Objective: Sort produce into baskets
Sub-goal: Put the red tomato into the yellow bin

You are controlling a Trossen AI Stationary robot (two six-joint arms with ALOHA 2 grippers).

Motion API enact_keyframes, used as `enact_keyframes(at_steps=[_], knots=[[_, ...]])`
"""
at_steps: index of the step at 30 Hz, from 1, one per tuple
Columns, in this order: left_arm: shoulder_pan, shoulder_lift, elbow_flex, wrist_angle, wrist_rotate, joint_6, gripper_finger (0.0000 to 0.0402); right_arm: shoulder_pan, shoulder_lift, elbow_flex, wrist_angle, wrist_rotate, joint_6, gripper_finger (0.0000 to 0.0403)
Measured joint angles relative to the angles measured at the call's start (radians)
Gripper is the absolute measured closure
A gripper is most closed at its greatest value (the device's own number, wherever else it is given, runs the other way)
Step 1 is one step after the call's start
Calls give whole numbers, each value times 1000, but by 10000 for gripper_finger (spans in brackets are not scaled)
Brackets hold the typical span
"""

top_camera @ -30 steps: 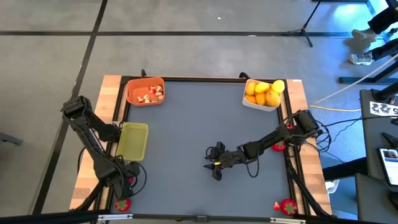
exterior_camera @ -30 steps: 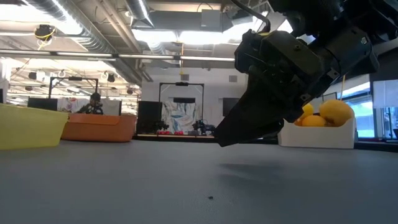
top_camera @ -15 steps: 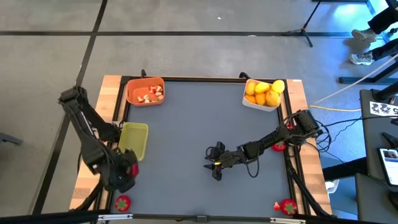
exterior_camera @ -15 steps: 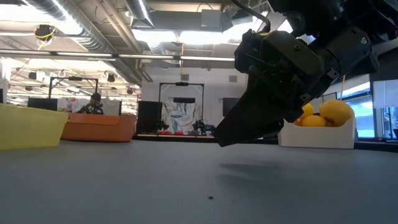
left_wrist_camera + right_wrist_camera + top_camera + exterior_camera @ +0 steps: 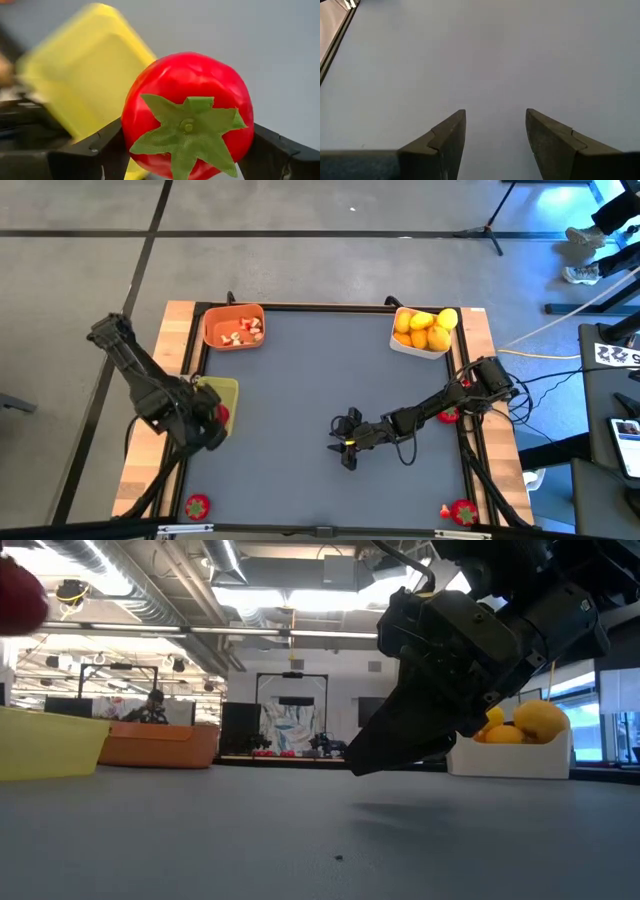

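- Red strawberry [image 5: 187, 112] with green top, held above the yellow-green basket [image 5: 222, 386].
- Orange basket [image 5: 234, 328] holds pale-red bits.
- White basket [image 5: 421, 345] holds citrus [image 5: 425, 328].

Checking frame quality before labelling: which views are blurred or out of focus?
Left wrist view: yellow-green basket smeared, red fruit in the left pincer sharp. Low view: that fruit a soft blob at the edge. High view: crisp overall.

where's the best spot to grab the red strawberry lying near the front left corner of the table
Grip the strawberry across its round red body, coming straight down from above. It lies alone on the grey tabletop with open space around it, so a pincer can straddle its widest part; the green top looks too thin to hold.
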Motion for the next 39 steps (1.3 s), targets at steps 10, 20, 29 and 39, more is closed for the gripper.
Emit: enact_keyframes(at_steps=[10, 20, 29, 39], knots=[[186, 6, -110, -81, -11, -95, 118, 0, 0, 0, 0, 0, -1, 196], [375, 9, -272, 9, 37, -62, 118, 0, 0, 0, 2, 0, -1, 196], [457, 37, -274, 21, 35, -43, 116, 0, 0, 0, 2, 26, -1, 196], [488, 117, -274, 23, 40, -31, 114, 0, 0, 0, 0, 26, -8, 196]])
